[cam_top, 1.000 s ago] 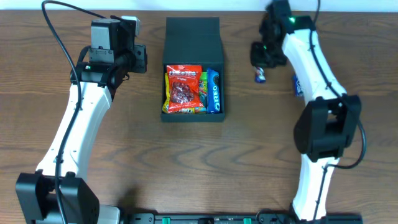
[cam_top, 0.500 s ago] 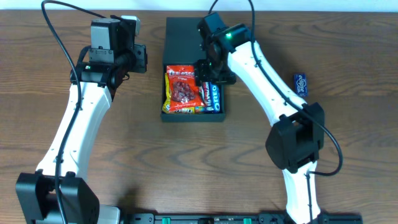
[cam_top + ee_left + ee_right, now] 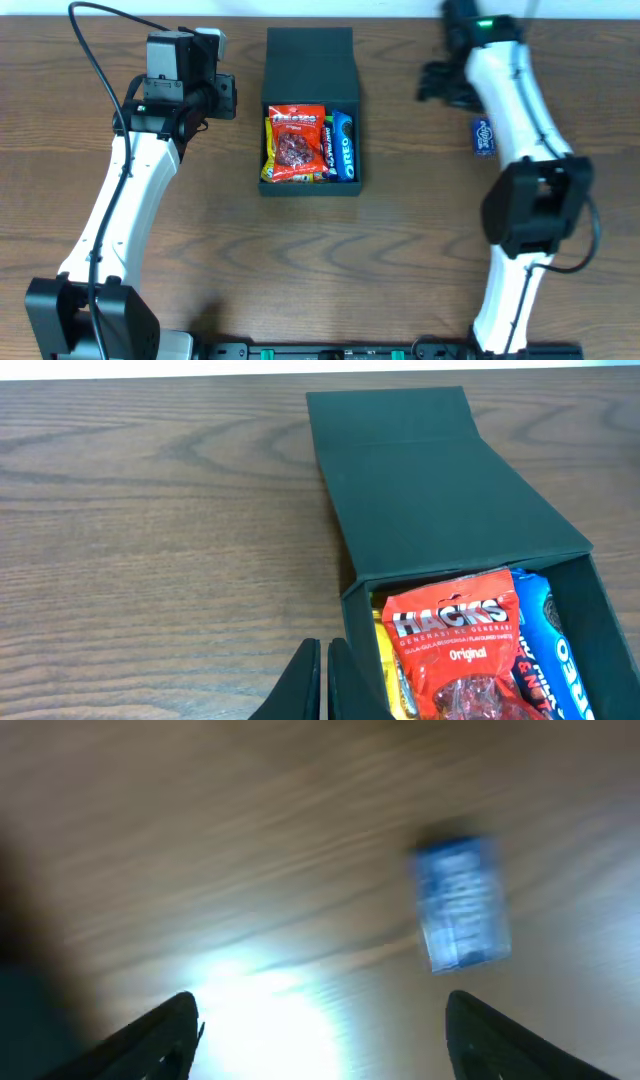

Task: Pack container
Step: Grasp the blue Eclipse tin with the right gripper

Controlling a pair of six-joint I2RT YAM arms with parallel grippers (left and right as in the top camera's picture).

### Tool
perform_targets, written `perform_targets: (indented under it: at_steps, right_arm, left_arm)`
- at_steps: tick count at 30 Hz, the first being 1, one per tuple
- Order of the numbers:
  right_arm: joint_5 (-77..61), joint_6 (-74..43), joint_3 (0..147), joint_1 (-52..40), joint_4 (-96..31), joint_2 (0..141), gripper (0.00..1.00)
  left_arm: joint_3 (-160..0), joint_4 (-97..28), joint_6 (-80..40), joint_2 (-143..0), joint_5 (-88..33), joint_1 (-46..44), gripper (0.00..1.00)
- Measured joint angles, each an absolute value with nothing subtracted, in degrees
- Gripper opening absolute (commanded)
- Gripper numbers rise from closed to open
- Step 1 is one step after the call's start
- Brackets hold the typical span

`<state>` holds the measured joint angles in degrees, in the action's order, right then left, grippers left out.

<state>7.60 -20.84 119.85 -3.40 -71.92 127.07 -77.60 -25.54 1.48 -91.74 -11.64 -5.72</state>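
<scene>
1. Container (image 3: 310,187) sits top-centre on counter (image 3: 400,250), betw. the two arms. Its flap lid (image 3: 310,60) is open, folded back flat toward the far edge.
2. Inside, a red Hacks packet (image 3: 295,140) lies on top, left of centre. A blue Oreo pack (image 3: 342,145) lies along the right wall, a dark packet between it and the red one. An edge of a yellow packet (image 3: 385,660) shows by the left wall, tucked under the red one.
3. Left pincer (image 3: 322,660): fingers pressed together, nothing betw. them. Per left wrist view it's over bare wood just beside the container's left wall, not touching it.
4. Right pincer (image 3: 322,1020): fingers spread wide apart, nothing held. Right wrist view is badly blurred, w/ a bright glare patch on the wood betw. the fingers. In overhead view it's right of the container, well apart from it, near the counter's far edge.
5. Small blue packet (image 3: 462,905) lies flat on the counter, not touching either finger. In overhead view it's just beside the right arm's link and well right of the container. Its print is too blurred to read.
</scene>
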Motion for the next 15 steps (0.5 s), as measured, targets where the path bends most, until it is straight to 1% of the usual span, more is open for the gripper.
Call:
perform_targets:
  at_steps: [3, 8, 11, 15]
  right_arm:
    - [7.9, -17.2, 117.8, 1.1, -69.2, 127.1, 0.78]
    - [6.4, -10.6, 109.4, 6.3, -62.2, 127.1, 0.76]
    - [6.1, -7.9, 106.0, 6.7, -59.3, 127.1, 0.75]
    - [6.0, -5.8, 102.4, 6.5, -55.2, 127.1, 0.70]
  left_arm:
    - [-77.6, -25.5, 1.5, -91.7, -11.6, -5.7, 0.06]
    - [-77.6, -25.5, 1.5, -91.7, -11.6, -5.7, 0.07]
    - [-77.6, -25.5, 1.5, -91.7, -11.6, -5.7, 0.08]
    - [-77.6, -25.5, 1.5, -91.7, -11.6, -5.7, 0.08]
